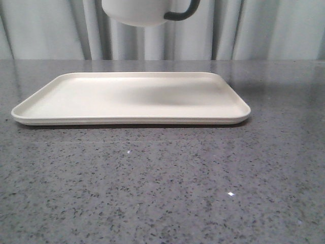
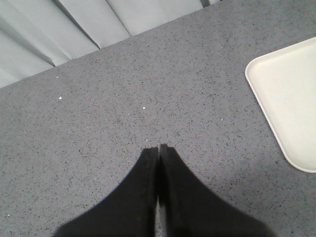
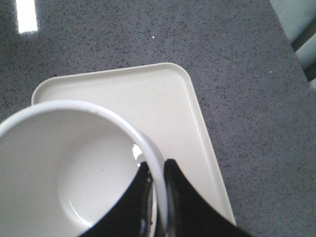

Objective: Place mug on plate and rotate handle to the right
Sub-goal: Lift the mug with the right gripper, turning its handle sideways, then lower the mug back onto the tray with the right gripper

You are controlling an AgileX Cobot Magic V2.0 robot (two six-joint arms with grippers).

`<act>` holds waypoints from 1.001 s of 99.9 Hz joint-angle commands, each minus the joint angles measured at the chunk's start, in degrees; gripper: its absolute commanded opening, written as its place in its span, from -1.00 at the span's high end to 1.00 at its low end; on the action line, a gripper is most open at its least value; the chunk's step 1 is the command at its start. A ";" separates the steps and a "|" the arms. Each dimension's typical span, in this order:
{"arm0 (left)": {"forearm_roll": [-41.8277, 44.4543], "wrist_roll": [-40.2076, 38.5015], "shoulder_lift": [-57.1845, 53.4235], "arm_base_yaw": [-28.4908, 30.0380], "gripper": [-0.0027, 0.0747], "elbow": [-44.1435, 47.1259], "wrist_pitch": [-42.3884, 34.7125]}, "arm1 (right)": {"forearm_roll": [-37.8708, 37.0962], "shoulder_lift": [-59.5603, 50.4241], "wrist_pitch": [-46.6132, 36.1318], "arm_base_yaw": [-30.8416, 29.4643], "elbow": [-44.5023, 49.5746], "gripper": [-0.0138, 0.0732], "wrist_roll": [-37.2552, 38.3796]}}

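The mug (image 1: 138, 11) hangs in the air above the plate (image 1: 76, 96), clear of it, near the top edge of the front view, so only its lower body shows there. It sits upright, mouth up, and its black handle (image 1: 182, 13) sticks out toward the right side of the front view. The right gripper (image 3: 157, 170) is clamped on the mug's rim, one finger inside the wall and one outside, as the right wrist view shows. In that view the mug covers part of the plate below.

The plate lies flat on the grey table (image 1: 162, 193) with its long axis running left to right. Its whole surface is bare, with a soft shadow near the middle. Open table surrounds all four of its edges.

The left gripper (image 2: 158, 147) hovers over bare table, fingers pressed together on nothing, with the plate's near corner off to one side
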 commanded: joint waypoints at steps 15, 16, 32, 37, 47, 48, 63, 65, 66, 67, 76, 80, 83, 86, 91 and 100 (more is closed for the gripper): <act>1.63 -0.67 -0.33 -0.09 0.98 -1.14 -1.71 | 1.69 -2.50 4.15 -0.50 -1.90 0.82 -8.67; 1.63 -0.67 -0.33 -0.09 0.98 -1.14 -1.71 | 1.69 -2.42 4.22 -0.50 -1.90 0.82 -8.93; 1.63 -0.67 -0.33 -0.09 0.98 -1.14 -0.94 | 1.69 -0.78 4.57 -0.31 -1.90 0.82 -11.63; 1.63 -0.67 -0.33 -0.09 0.98 -1.14 -0.85 | 1.69 -0.05 4.57 -0.31 -1.90 0.82 -12.36; 1.63 -0.67 -0.33 -0.09 0.98 -1.14 -0.85 | 1.69 1.32 4.57 -0.31 -1.90 0.82 -13.86; 1.63 -0.67 -0.33 -0.09 0.98 -1.14 -0.85 | 1.69 1.39 4.57 -0.31 -1.90 0.82 -13.94; 1.63 -0.67 -0.33 -0.09 0.98 -1.14 -0.85 | 1.69 2.87 4.62 -0.25 -1.83 0.82 -16.18; 1.63 -0.67 -0.33 -0.09 0.98 -1.14 -0.85 | 1.69 3.09 4.62 -0.25 -1.83 0.82 -16.41; 1.63 -0.67 -0.33 -0.09 0.98 -1.14 -0.85 | 1.69 3.14 4.62 -0.25 -1.83 0.82 -16.62; 1.63 -0.67 -0.33 -0.09 0.98 -1.14 -0.85 | 1.69 3.15 4.62 -0.25 -1.83 0.82 -16.72; 1.63 -0.67 -0.33 -0.09 0.98 -1.14 -0.85 | 1.69 3.60 4.67 -0.25 -1.83 0.82 -17.87; 1.63 -0.67 -0.33 -0.09 0.98 -1.14 -0.85 | 1.75 3.74 4.67 -0.16 -1.83 0.82 -18.80; 1.63 -0.67 -0.33 -0.09 0.98 -1.14 -0.85 | 1.80 3.77 4.67 -0.01 -1.83 0.82 -19.23; 1.63 -0.67 -0.33 -0.09 0.98 -1.14 -0.85 | 1.79 3.83 4.67 0.27 -1.83 0.82 -19.44; 1.63 -0.67 -0.33 -0.09 0.98 -1.14 -0.85 | 1.79 3.88 4.67 0.76 -1.83 0.82 -19.84; 1.63 -0.67 -0.33 -0.09 0.98 -1.14 -0.85 | 1.87 3.88 4.67 1.66 -1.83 0.82 -21.38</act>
